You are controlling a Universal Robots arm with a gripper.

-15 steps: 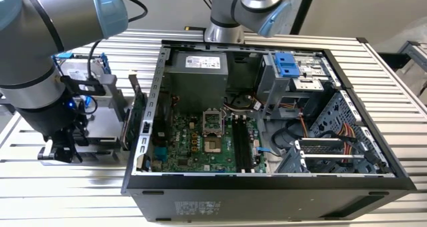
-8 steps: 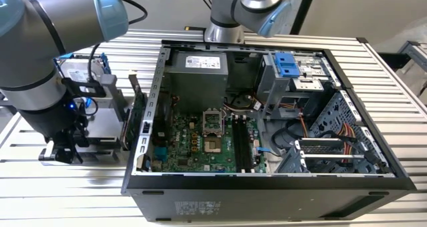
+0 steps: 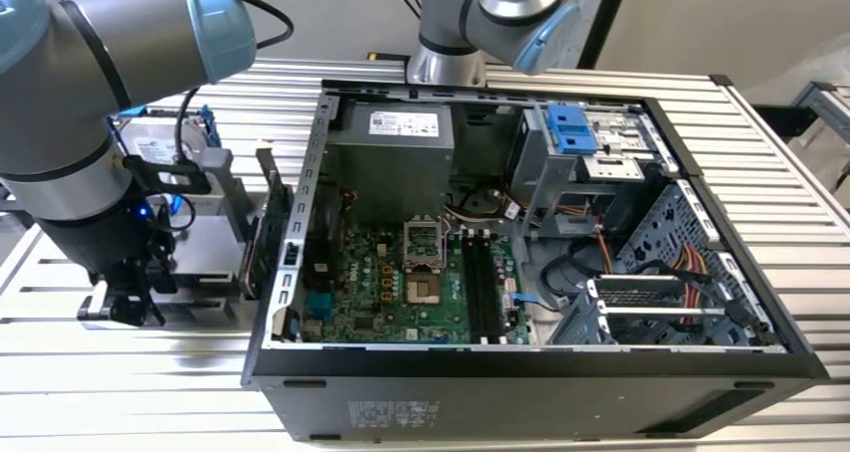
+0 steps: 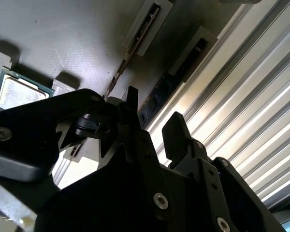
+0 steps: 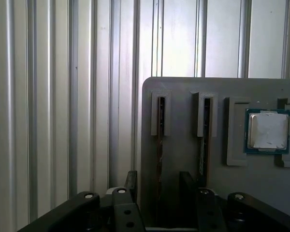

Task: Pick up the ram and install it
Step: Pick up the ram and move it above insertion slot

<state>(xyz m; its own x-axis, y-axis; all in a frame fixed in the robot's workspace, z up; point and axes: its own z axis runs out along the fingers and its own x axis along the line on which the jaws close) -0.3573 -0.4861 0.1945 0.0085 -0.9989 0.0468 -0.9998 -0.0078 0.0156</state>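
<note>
Above the slatted table (image 5: pixel 48 96), the open, empty pincer (image 5: pixel 158 182) straddles the ram (image 5: pixel 159 140), processor (image 5: pixel 267 130) nearby.

Bearing surface: a table (image 3: pixel 783 203) of ribbed aluminium profiles, the ribs and grooves running across the exterior view; metal bare and bright. Item one: an open computer case (image 3: pixel 531 387), black, lying on its side directly on the ribs, open face upward, taking up the middle and the exterior view's right. Item two: a flat grey plate (image 3: pixel 199 258), resting on the table just beside the case at the exterior view's left (it carries smaller parts, not listed here). In the first wrist view the plate (image 5: pixel 181 121) lies flat on the ribs (image 5: pixel 48 96), rounded corner visible; in the second wrist view plate (image 4: pixel 63 38) and ribs (image 4: pixel 251 96) adjoin likewise.
</note>
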